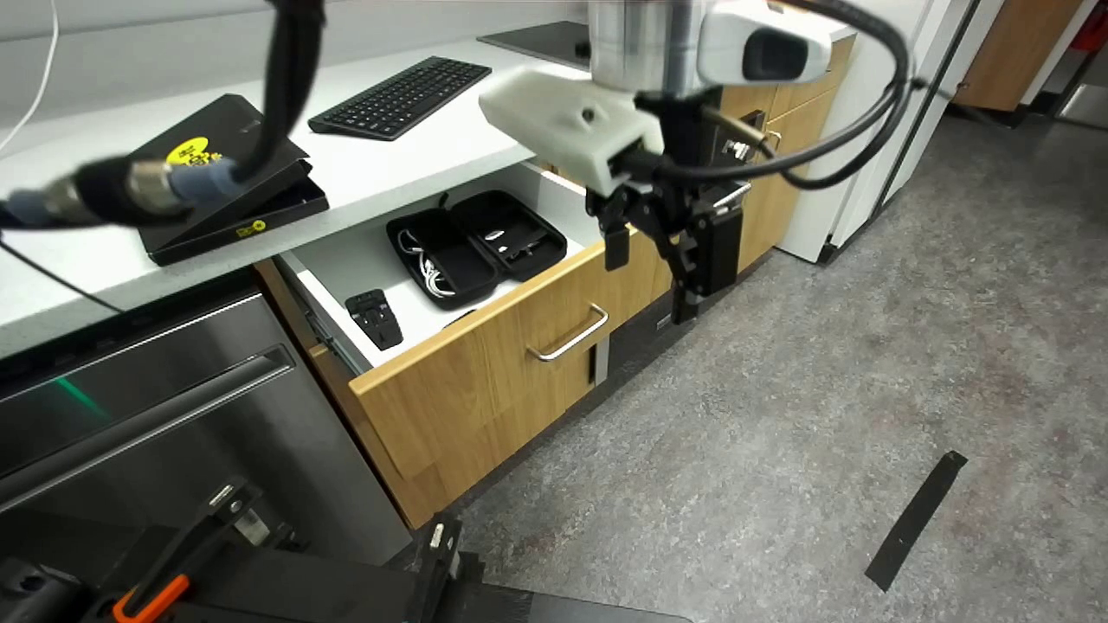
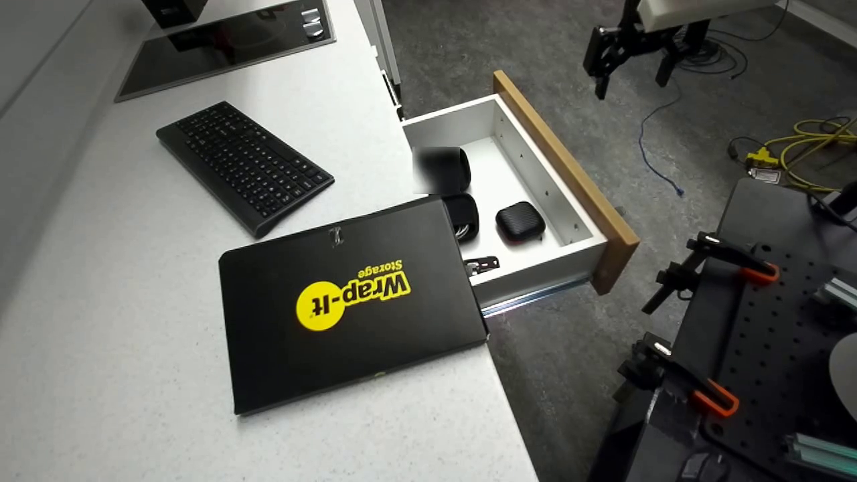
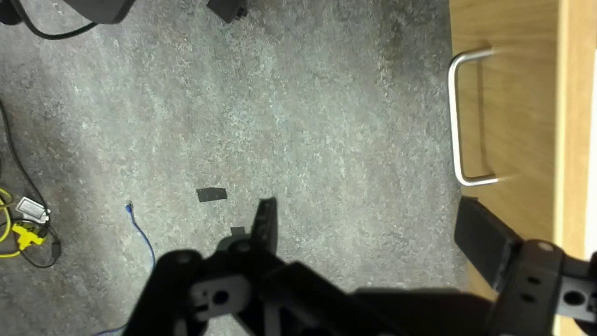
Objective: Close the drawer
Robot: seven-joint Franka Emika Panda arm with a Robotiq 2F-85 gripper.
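Observation:
The drawer (image 1: 485, 381) is pulled open, with its oak front, silver bar handle (image 1: 571, 336) and white inner walls. It also stands open in an exterior view (image 2: 566, 161), and its front and handle show at the right of the wrist view (image 3: 522, 112). My gripper (image 1: 649, 281) is open and empty. It hangs on the outer side of the drawer front, apart from it in an exterior view (image 2: 631, 86). In the wrist view, the gripper (image 3: 366, 207) has floor between its spread fingers. The right finger overlaps the drawer front below the handle; contact cannot be told.
The drawer holds an open black case (image 1: 472, 251), a small black case (image 2: 521, 221) and a black device (image 1: 374, 318). A Wrap-It box (image 2: 355, 308) overhangs the counter edge beside a keyboard (image 2: 244, 167). A steel appliance (image 1: 216, 415) adjoins the drawer; orange-handled clamps (image 2: 716, 398) edge a dark base.

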